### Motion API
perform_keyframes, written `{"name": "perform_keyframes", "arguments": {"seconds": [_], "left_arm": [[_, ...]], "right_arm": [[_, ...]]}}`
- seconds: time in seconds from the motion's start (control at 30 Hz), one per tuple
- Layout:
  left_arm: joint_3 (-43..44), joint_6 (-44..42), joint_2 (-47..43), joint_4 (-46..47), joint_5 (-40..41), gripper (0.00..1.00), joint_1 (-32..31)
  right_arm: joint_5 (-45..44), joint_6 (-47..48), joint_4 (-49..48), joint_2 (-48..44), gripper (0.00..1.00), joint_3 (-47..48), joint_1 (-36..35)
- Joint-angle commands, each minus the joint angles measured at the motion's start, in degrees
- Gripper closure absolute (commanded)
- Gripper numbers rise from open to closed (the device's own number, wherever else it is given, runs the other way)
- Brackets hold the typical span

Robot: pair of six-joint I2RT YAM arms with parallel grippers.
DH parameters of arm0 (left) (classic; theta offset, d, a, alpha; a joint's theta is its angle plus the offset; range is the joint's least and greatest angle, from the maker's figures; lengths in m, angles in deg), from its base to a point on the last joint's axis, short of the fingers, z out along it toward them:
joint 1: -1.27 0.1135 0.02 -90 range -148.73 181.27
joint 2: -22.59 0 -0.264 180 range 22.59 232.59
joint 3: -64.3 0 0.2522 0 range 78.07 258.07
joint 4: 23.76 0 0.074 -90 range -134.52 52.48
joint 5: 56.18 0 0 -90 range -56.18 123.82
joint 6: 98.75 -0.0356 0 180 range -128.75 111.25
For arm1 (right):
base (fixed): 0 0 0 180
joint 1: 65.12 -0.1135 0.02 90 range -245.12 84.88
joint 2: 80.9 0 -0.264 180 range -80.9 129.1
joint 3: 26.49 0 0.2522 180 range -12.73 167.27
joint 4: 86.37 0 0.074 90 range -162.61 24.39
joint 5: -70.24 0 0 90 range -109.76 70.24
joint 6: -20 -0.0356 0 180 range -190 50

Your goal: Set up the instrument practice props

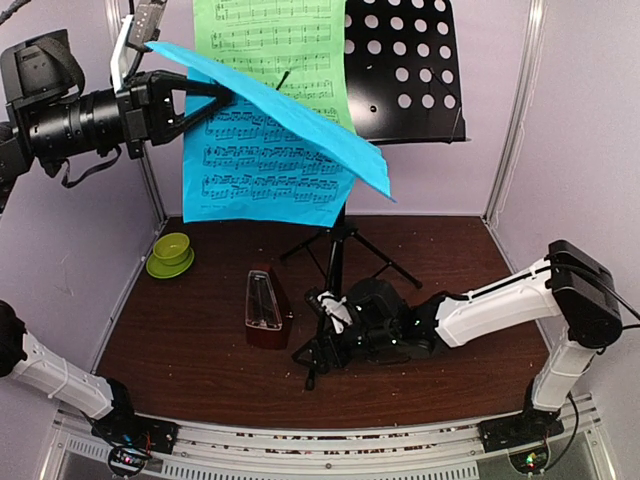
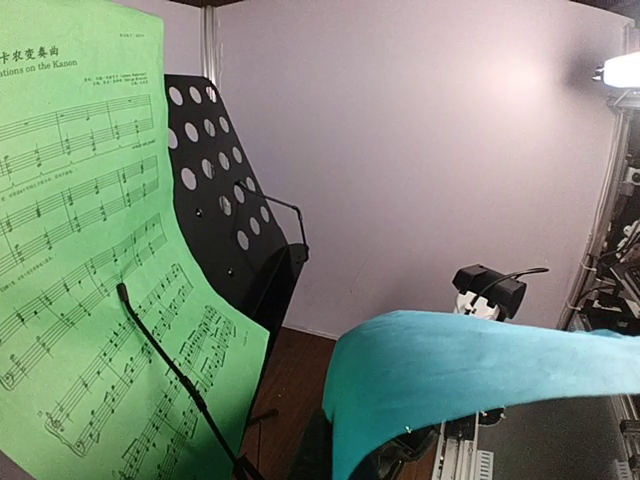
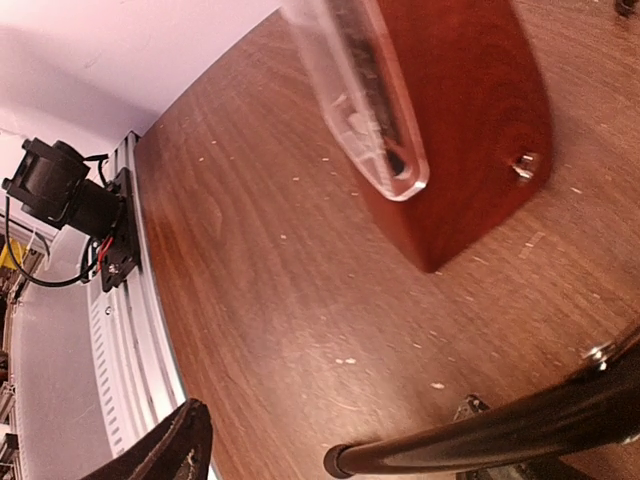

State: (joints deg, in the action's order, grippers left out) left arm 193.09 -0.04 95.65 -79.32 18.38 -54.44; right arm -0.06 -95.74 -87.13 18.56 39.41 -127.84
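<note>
The black music stand (image 1: 405,70) stands at the back, with the green sheet (image 1: 270,45) resting on its hole-punched desk (image 2: 225,230). My left gripper (image 1: 212,95) is raised at the upper left and shut on the blue sheet (image 1: 270,150), which droops in front of the stand. In the left wrist view the blue sheet (image 2: 480,370) covers the jaws. The reddish-brown metronome (image 1: 265,308) with its clear cover (image 3: 360,90) stands on the table. My right gripper (image 1: 318,340) lies low and open just right of it. The tip of the stand's front leg (image 3: 480,440) reaches in between its fingers.
A small lime-green bowl (image 1: 172,253) sits at the back left of the brown table (image 1: 200,350). The tripod's other legs (image 1: 385,265) spread behind my right arm. Lilac walls close off the back and both sides. A metal rail (image 3: 130,330) runs along the near edge.
</note>
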Motion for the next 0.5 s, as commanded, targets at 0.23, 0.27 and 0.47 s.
{"name": "perform_keyframes", "arguments": {"seconds": [0.23,0.27,0.47], "left_arm": [[11.2,2.1,4.2,-0.3,-0.9,1.0,0.2],[11.8,2.6,4.7,-0.1,-0.9,1.0,0.2],[12.8,10.1,8.0,6.8,-3.0,1.0,0.2]], "right_arm": [[4.0,1.8,-1.2,7.3,0.16,13.2,-6.0],[4.1,2.2,-0.6,7.8,0.16,14.5,-6.4],[1.8,7.5,7.7,3.4,0.16,17.0,-7.3]]}}
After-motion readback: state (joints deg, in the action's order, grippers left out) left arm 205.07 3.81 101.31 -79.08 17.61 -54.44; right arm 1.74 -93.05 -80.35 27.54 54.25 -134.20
